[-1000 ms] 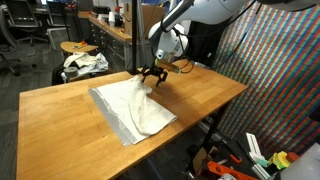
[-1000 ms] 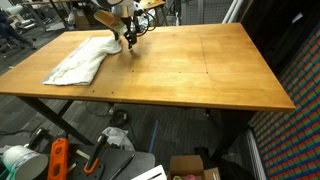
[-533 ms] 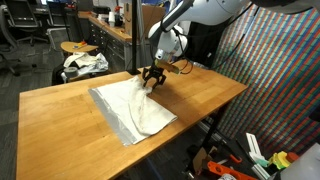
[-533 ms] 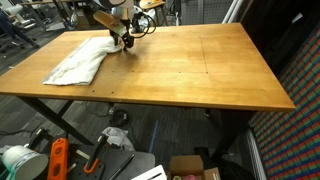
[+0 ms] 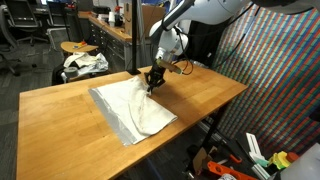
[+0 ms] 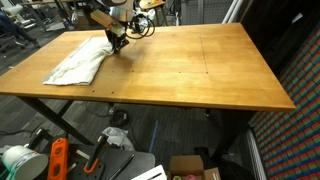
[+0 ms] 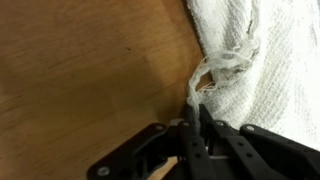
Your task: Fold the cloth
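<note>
Gripper (image 5: 152, 80) pinches the cloth (image 5: 135, 108).
In both exterior views the cloth lies rumpled on the wooden table (image 6: 200, 70), the gripper at 1 corner; the wrist view shows the jaws closed on its frayed edge.

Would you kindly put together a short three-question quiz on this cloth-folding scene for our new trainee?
1. Multiple choice: where does the gripper pinch the cloth? A) its edge B) its middle C) nowhere
2. True or false: the gripper's jaws stand wide open.
3. Fill in: the cloth lies on a wooden ____.

Key: 1 A; 2 false; 3 table.
</note>
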